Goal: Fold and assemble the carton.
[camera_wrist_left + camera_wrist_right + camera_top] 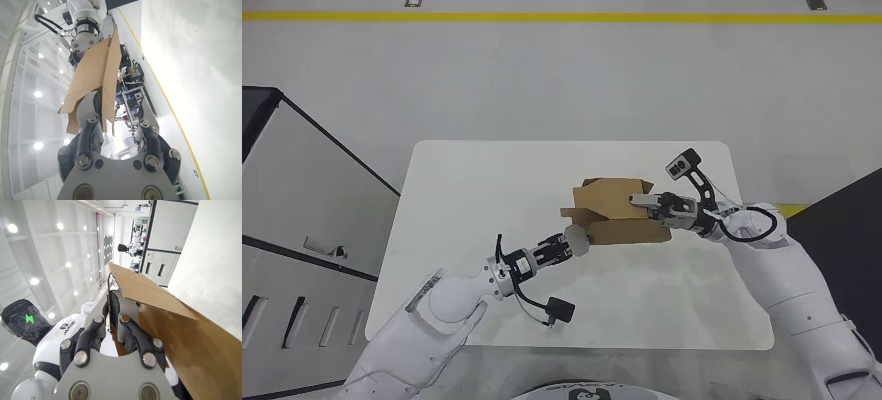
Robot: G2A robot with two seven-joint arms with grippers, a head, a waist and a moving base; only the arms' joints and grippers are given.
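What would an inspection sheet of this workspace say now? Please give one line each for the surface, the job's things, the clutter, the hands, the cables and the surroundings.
Surface: white rounded table, bare apart from the job's thing.
Job's things: brown cardboard carton, partly erected, top open, flaps sticking out.
Clutter: nothing seen.
Hands: left hand open, a carton edge between its fingers; right hand shut on the carton's wall.
Cables: black cable loop hangs by the left wrist, above the table, apart from the carton.
Surroundings: yellow floor line beyond the table; grey cabinet beside it.
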